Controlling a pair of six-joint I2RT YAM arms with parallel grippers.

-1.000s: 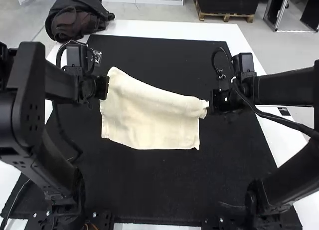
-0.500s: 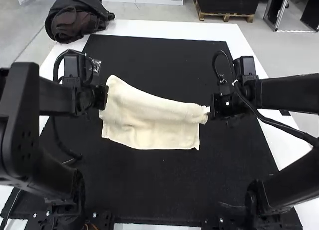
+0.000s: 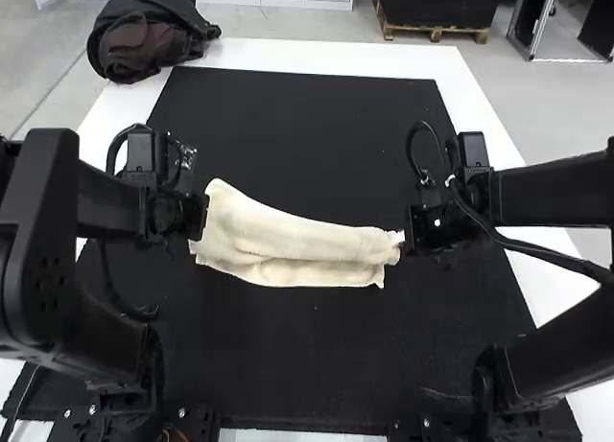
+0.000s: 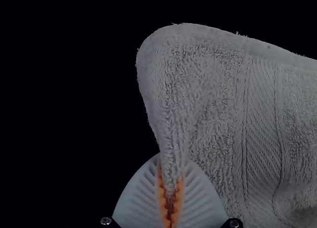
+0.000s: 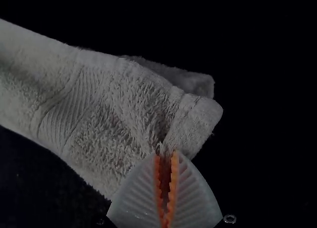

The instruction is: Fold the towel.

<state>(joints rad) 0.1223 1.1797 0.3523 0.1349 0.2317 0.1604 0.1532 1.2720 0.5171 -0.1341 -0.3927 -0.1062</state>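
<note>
While the step in hand appears to be laying the held edge over the lower layer, the cream terry towel [image 3: 288,233] spans the space between the two pincers, above the matte black table covering [image 3: 297,365]. The orange-padded, white, ribbed left pincer [image 4: 172,161] is clenched on a bit of edge beside a rounded corner; the woven flat band [image 4: 261,134] runs just beside it. The matching white, ribbed right pincer [image 5: 166,154] grasps a small bunched tuft near the opposite corner, gripped only at the tips.

From both pincers, the pale strip of lower layer [image 3: 321,273] lies toward the arm bases, partly covered.

Procedure, as judged: carry both pincers toward that strip at equal pace, keeping the span lightly taut; align corners with corners, set the edge down low, then release both together. Risks: the tuft slipping from the right pincer, or excess tension dragging the lower layer. Well past midway through this fold.
</note>
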